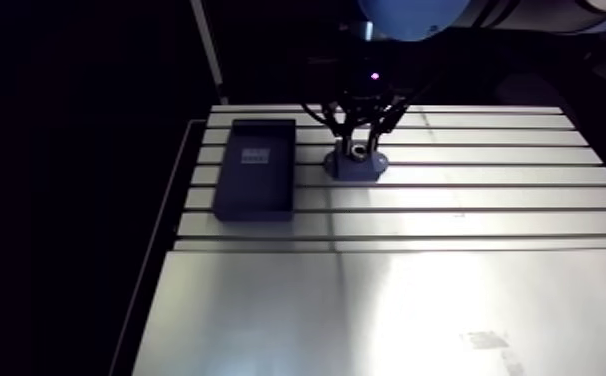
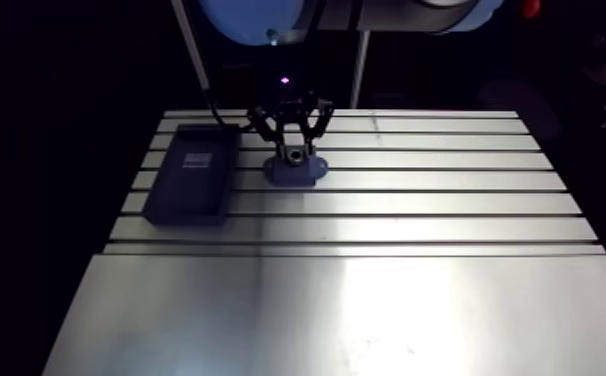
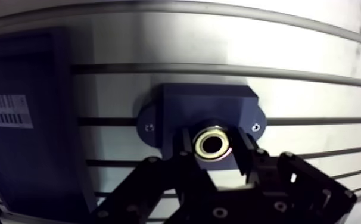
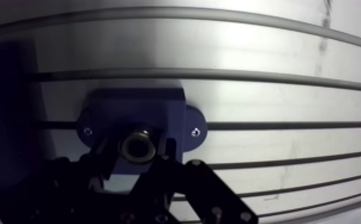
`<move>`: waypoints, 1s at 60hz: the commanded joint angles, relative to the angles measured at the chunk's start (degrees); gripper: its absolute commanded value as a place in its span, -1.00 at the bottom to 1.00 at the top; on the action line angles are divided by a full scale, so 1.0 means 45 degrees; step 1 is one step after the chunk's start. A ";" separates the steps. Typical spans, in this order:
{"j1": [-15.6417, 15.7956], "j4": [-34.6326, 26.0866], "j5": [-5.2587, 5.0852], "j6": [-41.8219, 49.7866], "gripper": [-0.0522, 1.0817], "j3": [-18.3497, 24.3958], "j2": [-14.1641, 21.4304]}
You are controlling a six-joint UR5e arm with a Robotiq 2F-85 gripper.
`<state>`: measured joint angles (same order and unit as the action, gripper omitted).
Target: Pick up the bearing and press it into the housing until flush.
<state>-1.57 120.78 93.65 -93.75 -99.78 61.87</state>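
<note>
While pinching the bearing (image 3: 212, 145) by its outer rim, with the gripper (image 3: 214, 150) narrowed onto it, holds the ring face-up at the blue housing (image 3: 207, 101), probably to line up a straight press. Cannot tell whether seated or just above: fingers (image 3: 248, 156) hide where the two meet. Dark labelled tray (image 3: 37, 71) just beside, cut off.

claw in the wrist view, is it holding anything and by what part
The claw holds the bearing by its outer rim, a finger on each side, over the housing.
</note>
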 commanded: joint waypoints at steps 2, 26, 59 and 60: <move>-0.0002 0.0008 0.0000 -0.0015 -0.26 -0.0005 -0.0084; 0.0056 -0.0011 -0.0036 -0.0055 -0.80 0.0031 -0.0071; 0.0213 -0.0297 -0.0059 0.0003 -0.42 0.0366 0.0361; 0.0213 -0.0297 -0.0059 0.0003 -0.42 0.0366 0.0361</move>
<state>-0.92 120.22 93.32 -93.85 -98.38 62.75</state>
